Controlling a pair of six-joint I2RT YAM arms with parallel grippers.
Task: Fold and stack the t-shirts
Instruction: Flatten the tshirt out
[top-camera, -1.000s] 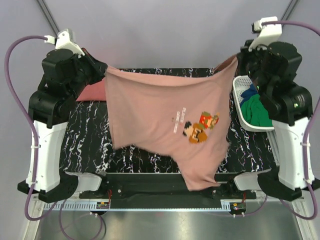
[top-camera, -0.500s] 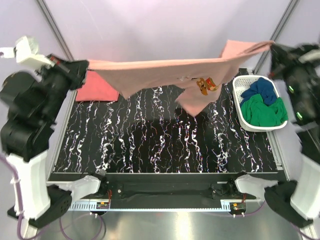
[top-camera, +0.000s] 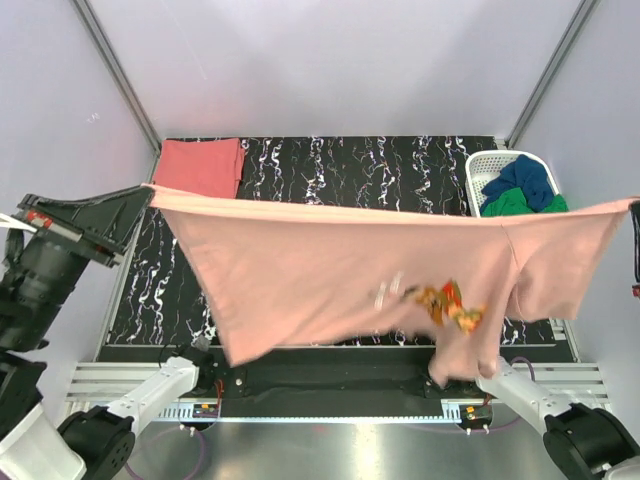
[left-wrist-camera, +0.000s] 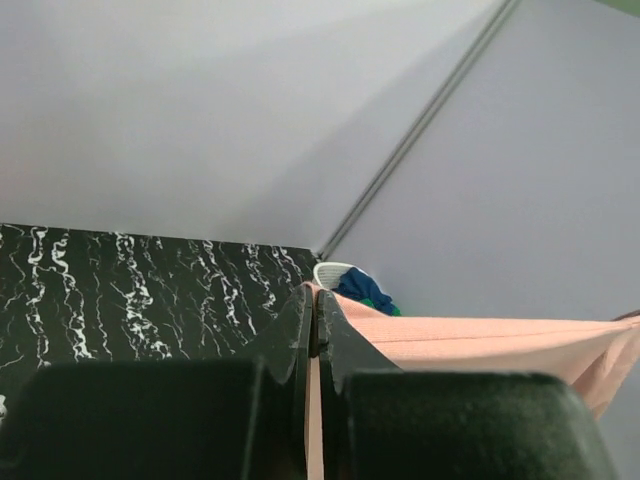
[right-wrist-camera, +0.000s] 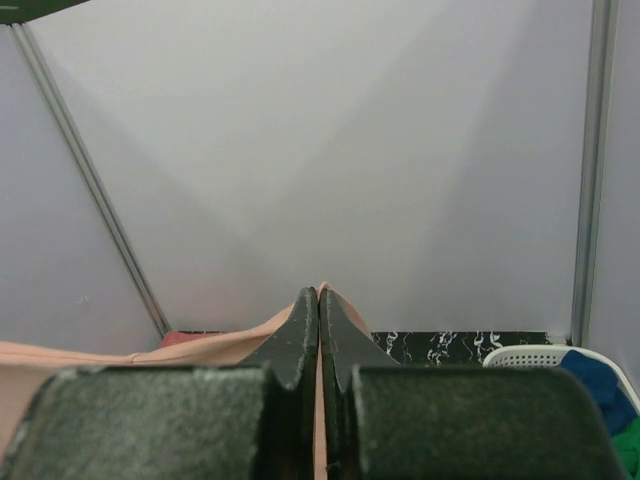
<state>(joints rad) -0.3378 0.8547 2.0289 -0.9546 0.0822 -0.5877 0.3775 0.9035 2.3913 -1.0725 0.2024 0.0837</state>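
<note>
The pale salmon-pink t-shirt (top-camera: 330, 270), with a cartoon print (top-camera: 445, 300), hangs stretched wide in the air above the table, its lower edge flapping loose. My left gripper (top-camera: 148, 188) is shut on its left corner; the left wrist view shows the cloth (left-wrist-camera: 460, 340) pinched in my left gripper (left-wrist-camera: 315, 300). My right gripper (right-wrist-camera: 319, 296) is shut on the right corner, with the cloth (right-wrist-camera: 200, 350) trailing left; in the top view that gripper is at the right frame edge, mostly out of view. The folded coral-red t-shirt (top-camera: 200, 165) lies at the table's far left corner.
A white basket (top-camera: 480, 165) with blue and green clothes (top-camera: 520, 185) stands at the far right of the black marbled table (top-camera: 350, 170). It also shows in the left wrist view (left-wrist-camera: 340, 272) and the right wrist view (right-wrist-camera: 530, 355). Frame posts rise at the back corners.
Both arms swung outward and toward the near edge, pulling the pink t-shirt taut between them. The shirt went from draped at the back to spread wide over the table's front.
</note>
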